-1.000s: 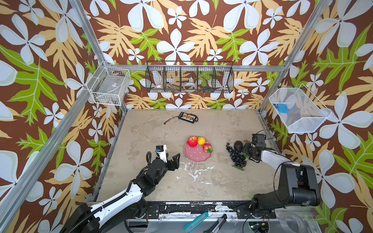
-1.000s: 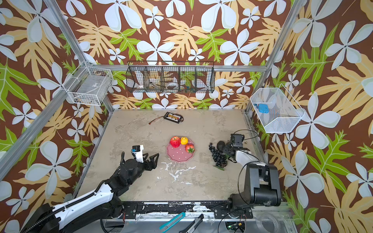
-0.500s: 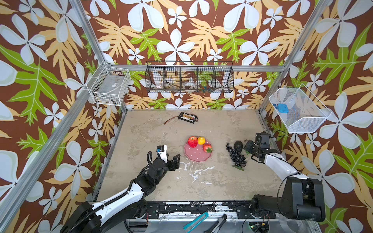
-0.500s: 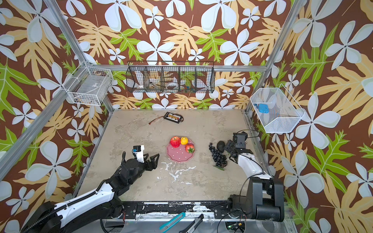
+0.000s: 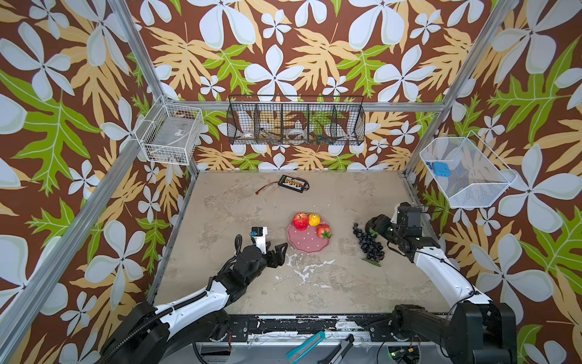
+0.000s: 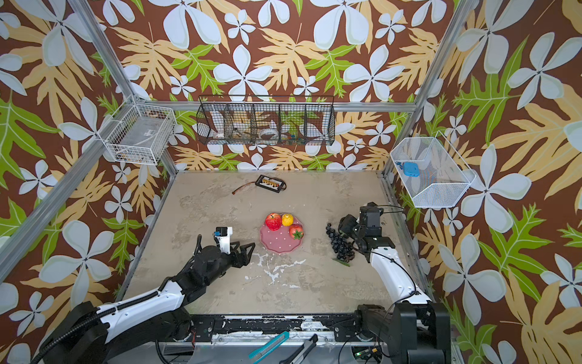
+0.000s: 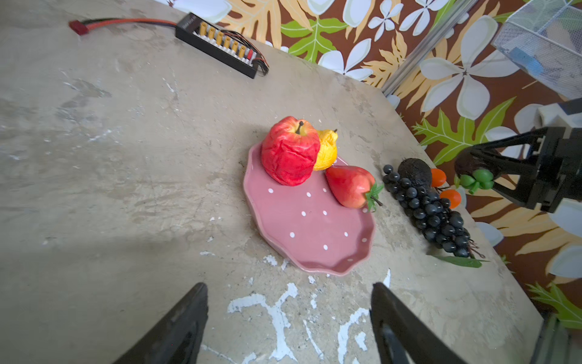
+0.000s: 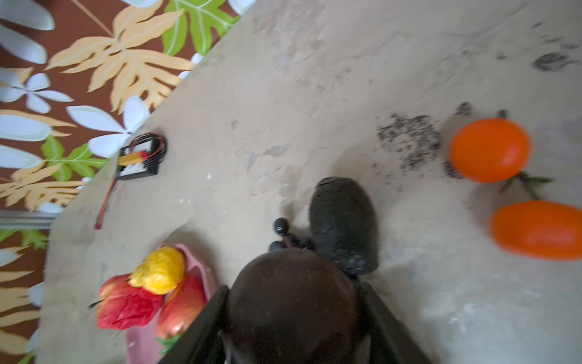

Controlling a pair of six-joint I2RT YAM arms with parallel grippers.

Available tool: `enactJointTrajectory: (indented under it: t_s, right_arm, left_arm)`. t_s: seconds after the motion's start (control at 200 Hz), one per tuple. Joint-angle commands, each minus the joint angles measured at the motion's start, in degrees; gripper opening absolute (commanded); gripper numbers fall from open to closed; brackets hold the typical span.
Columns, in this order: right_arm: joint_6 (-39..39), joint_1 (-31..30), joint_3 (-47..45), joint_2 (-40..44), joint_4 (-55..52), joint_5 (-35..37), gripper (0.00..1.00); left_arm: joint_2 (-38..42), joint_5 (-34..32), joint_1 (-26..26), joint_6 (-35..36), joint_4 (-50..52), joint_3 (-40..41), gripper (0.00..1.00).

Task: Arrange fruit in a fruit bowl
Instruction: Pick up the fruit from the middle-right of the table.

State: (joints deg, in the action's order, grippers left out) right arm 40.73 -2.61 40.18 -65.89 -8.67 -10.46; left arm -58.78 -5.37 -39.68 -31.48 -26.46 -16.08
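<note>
- The left fingers [image 7: 185, 327] stood spread wide and empty, pointing at the near rim of the fruit bowl [image 5: 310, 249] from just beside it.
- The right fingers [image 8: 206, 326] were clamped on a dark purple fruit [image 8: 293, 280], near the right edge of the counter [image 5: 239, 205].
- A red apple [image 5: 300, 221], a yellow pear [image 5: 314, 219] and a strawberry [image 5: 323, 232] sat in the bowl, toward its far side.
- The grape bunch [image 5: 368, 244], an avocado [image 7: 414, 171] and two small orange tomatoes lay on the counter to the right, outside the bowl.
</note>
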Motion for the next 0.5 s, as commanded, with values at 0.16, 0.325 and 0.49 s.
enactJointTrajectory:
  t_s: [0.16,0.325,0.49]
  right_arm:
    - [11.79,-13.53,0.42,0.39,7.70,-0.28,0.58]
    - [14.84,-20.16,1.53,-1.19,11.43,0.46,0.58]
    - [16.89,-25.06,1.58,-2.16,14.78,1.51,0.58]
  left_arm:
    - [-5.76,8.29,-0.95,-5.96,-7.56,-4.94,0.77]
    - [-9.70,9.00,-3.21,-7.68,-10.18,-7.60,0.72]
    - [-13.04,10.67,-4.85,-10.16,-13.91,-8.84,0.63]
